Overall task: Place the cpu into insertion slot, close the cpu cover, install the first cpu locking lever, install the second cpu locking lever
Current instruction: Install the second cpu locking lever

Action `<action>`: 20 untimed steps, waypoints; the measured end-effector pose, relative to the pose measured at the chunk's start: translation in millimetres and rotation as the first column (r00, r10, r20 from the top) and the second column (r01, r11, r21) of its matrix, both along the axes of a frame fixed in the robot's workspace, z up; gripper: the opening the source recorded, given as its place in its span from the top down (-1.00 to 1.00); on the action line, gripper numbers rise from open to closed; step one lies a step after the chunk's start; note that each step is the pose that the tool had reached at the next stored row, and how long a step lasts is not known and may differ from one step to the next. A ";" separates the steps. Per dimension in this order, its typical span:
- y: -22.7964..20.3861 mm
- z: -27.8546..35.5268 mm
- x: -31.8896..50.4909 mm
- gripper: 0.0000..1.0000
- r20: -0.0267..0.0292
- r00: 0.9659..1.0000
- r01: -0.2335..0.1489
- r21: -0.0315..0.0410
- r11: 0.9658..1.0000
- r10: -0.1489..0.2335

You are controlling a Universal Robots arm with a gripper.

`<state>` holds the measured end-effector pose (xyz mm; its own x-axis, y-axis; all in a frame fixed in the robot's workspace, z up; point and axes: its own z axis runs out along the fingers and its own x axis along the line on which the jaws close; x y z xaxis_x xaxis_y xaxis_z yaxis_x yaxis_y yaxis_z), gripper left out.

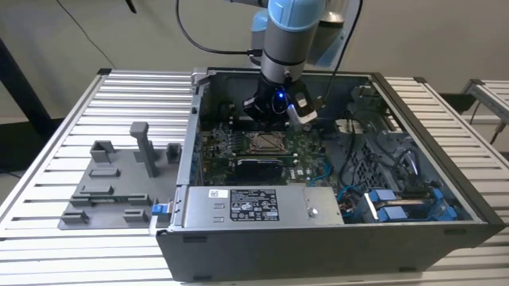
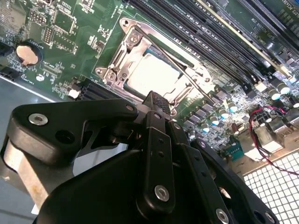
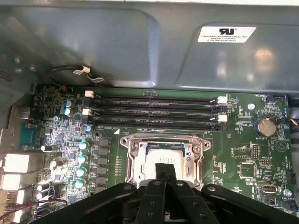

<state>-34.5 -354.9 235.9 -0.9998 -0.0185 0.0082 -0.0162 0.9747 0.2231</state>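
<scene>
PC case (image 1: 445, 196): hand (image 2: 156, 100) above cpu (image 2: 154, 77).

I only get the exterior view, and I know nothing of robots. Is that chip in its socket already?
Observer: Yes. In the first wrist view the cpu lies flat in the board, silvery top up.
Visitor: Is anything holding it down?
Observer: In the second wrist view the cover lies flat around the cpu, which shows through its cut-out.
Visitor: Where is the claw?
Observer: The gripper hangs at the cover's edge in the second wrist view; I cannot tell whether it touches.
</scene>
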 end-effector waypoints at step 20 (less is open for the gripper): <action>-31.9 24.6 0.0 0.79 -0.019 1.000 0.005 -0.016 1.000 -0.006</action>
